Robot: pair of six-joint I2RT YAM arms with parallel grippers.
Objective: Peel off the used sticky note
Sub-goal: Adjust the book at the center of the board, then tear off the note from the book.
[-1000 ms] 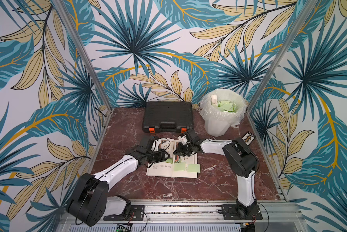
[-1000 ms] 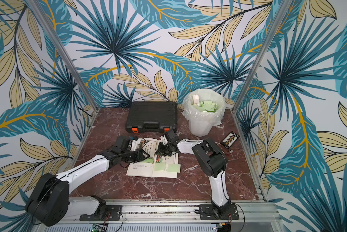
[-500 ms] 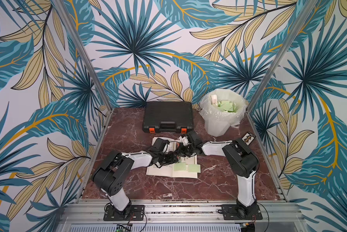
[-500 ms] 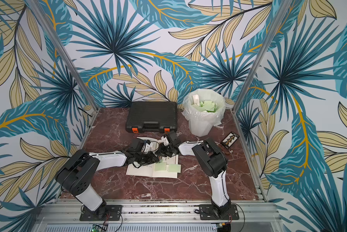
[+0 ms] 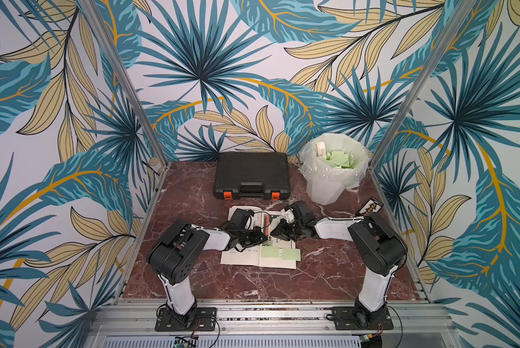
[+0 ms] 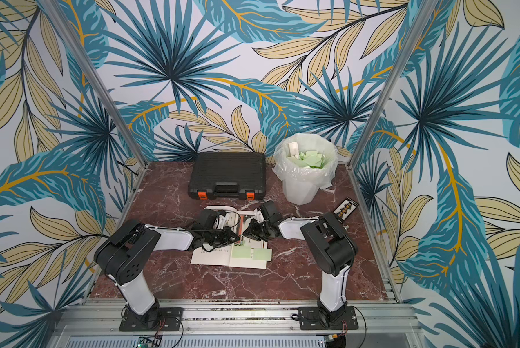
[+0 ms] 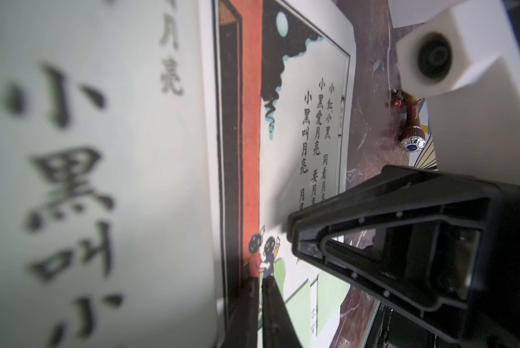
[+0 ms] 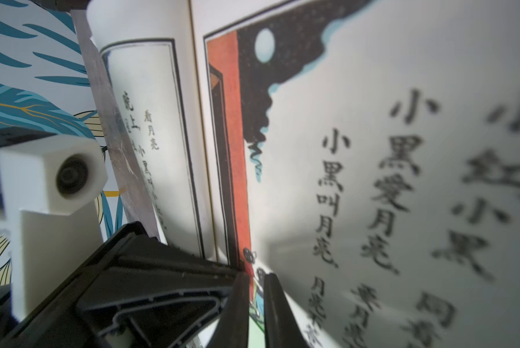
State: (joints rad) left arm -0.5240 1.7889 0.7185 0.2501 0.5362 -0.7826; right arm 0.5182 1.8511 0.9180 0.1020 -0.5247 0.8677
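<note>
Left wrist view: left gripper jaws shut, nothing visibly held; right wrist view: right gripper jaws barely ajar, empty. Both over the book, just beside two green sticky notes lying flat on its page. Approach step; next: pinch a free note edge.

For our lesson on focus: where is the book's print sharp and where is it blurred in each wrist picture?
Left wrist view: the book has its near big print blurred and its far small print sharp. Right wrist view: likewise, near print blurred, far page readable.
</note>
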